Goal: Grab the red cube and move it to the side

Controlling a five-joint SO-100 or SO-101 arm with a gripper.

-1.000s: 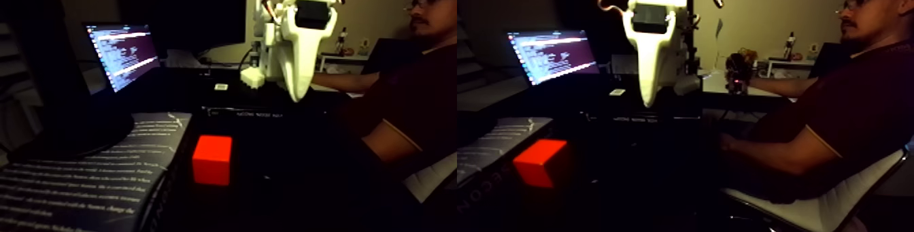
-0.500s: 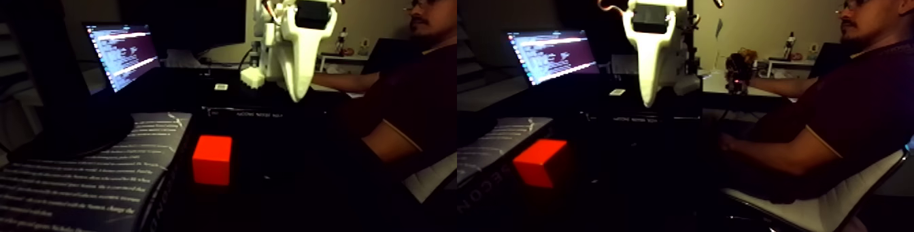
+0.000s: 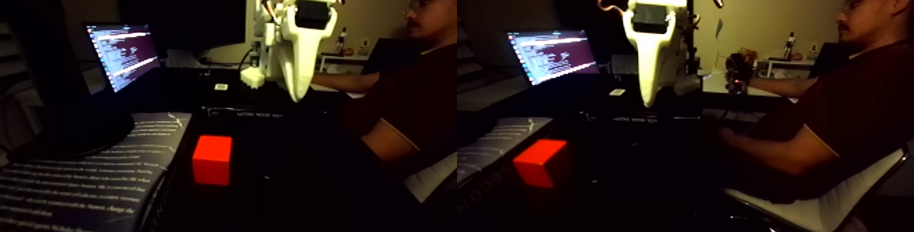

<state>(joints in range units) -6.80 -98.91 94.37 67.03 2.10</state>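
Note:
The picture holds two side-by-side halves of the same dim scene. The red cube [image 3: 212, 160] rests on the dark table at lower centre of the left half, and it appears again in the right half [image 3: 540, 162]. My white gripper [image 3: 297, 97] hangs well above the table, behind the cube and to its right, pointing down. Its fingers meet in a single tip with nothing between them. It does not touch the cube.
A printed book [image 3: 81, 180] lies just left of the cube. Behind it stands a lit laptop [image 3: 122, 54] and a dark monitor [image 3: 183, 13]. A seated person [image 3: 408, 98] fills the right side, forearm [image 3: 768, 150] reaching over the table.
The arm and the cube have not moved. The person's head has turned slightly.

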